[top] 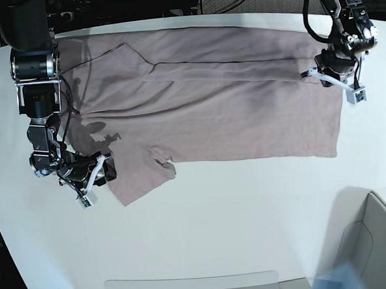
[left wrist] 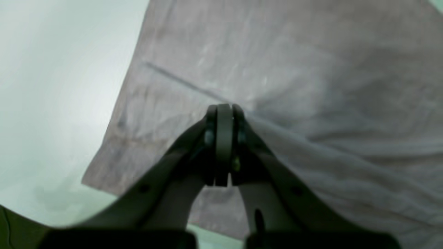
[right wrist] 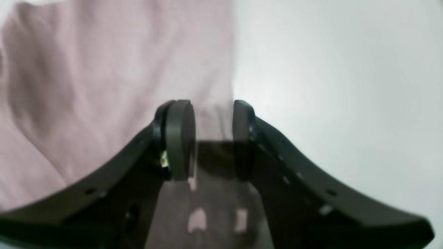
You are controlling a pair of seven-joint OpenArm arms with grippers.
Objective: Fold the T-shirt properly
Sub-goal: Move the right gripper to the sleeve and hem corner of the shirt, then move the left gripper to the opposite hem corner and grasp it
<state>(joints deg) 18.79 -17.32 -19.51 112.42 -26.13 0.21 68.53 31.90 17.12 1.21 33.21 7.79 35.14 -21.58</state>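
The big white surface (top: 236,214) held the dusty-pink cotton T-shirt (top: 230,116), which lay spread out flat across the far half, with one sleeve pointing toward the near edge.

The left gripper (left wrist: 225,114) had its jaws pressed together well above the cloth, at the hem end of the shirt. The right gripper (right wrist: 211,138) had its jaws apart, with the sleeve edge sitting in the gap.

I think the step was getting a good hold before folding. To do it well, the right gripper should close on the sleeve edge and the left one on the hem end, and then both arms should lift together so the cloth does not bunch up.

Both wrist views were blurry. The far edge of the shirt was partly hidden by the arms.
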